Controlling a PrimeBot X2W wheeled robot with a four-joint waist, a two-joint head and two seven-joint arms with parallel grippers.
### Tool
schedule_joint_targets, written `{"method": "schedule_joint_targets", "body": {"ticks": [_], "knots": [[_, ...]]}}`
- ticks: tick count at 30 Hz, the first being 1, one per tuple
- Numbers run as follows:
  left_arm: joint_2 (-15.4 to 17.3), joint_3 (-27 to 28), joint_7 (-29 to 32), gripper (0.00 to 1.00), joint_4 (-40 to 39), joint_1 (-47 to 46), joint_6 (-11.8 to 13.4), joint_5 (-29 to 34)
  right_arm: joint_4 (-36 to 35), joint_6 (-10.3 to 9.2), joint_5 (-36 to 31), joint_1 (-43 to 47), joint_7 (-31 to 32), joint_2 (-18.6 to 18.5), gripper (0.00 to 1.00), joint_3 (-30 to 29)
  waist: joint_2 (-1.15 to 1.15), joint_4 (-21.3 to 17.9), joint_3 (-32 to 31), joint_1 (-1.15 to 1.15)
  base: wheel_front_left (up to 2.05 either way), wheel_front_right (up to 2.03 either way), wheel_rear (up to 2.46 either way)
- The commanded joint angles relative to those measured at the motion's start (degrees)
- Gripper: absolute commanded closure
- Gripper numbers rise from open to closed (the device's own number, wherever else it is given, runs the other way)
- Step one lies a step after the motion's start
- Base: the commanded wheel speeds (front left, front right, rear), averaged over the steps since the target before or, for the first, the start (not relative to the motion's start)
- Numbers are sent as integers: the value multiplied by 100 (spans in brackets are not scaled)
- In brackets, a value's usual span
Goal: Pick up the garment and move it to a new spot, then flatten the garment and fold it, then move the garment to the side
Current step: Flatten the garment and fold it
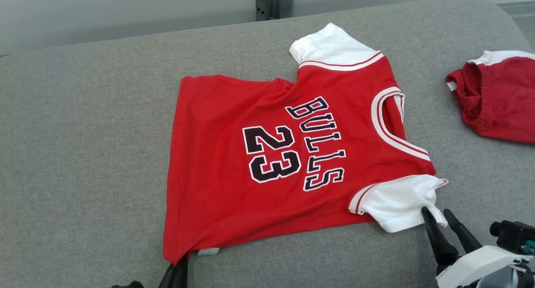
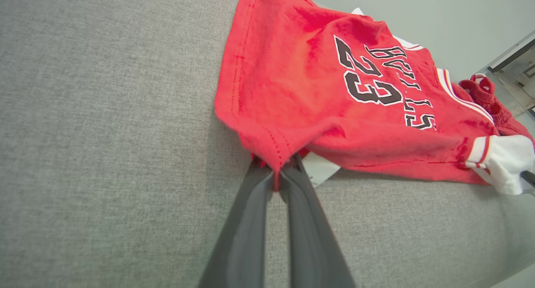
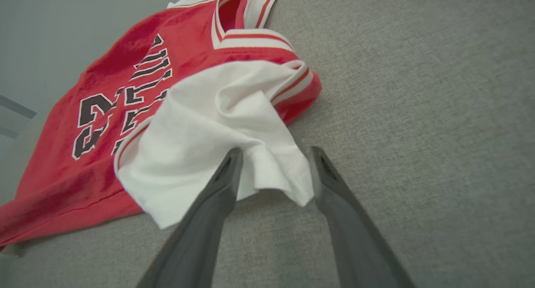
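Lying spread on the grey padded surface (image 1: 83, 175), print upward, the garment (image 1: 234, 187) is being held at its hem corner, at seven o'clock in the head view, by the left gripper (image 2: 276, 171), jaws clamped together on red fabric. The right gripper (image 3: 273, 171), at five o'clock, is standing with jaws apart astride the white sleeve (image 3: 217, 125), gripping nothing. Flattening is judged to be in hand: the hem is best drawn low and evenly toward seven o'clock, so the bunching at twelve o'clock is smoothed.

One jersey-style garment (image 1: 271, 154), one red bundle (image 1: 497, 100) (crumpled), two claws (image 2: 276, 173) (image 1: 436, 212).
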Motion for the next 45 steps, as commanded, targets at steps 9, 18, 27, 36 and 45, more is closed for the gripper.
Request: {"method": "schedule_joint_targets", "body": {"ticks": [9, 18, 27, 36, 45], "knots": [[-3, -115, -38, 0, 233, 243, 54, 38, -126, -6, -241, 301, -86, -164, 0, 16, 0, -23, -280, 0, 0, 0, 0], [130, 181, -226, 0, 140, 497, 365, 309, -733, -4, -1054, 679, -469, -220, 0, -446, 0, 40, -582, 0, 0, 0, 0], [-64, 935, -302, 0, -204, 413, 335, 995, -1088, -4, -2130, 531, -789, 144, 0, -1104, 0, 215, -940, 0, 0, 0, 0], [-352, 1450, -300, 0, -57, 256, -144, 1778, -1234, -5, -2885, 533, -790, 646, 0, -1582, 0, 469, -1065, 0, 0, 0, 0], [-512, 1716, -300, 0, 70, 128, -426, 2066, -1091, -5, -2942, 497, -792, 734, 0, -1571, 0, 556, -1113, 0, 0, 0, 0]]}}
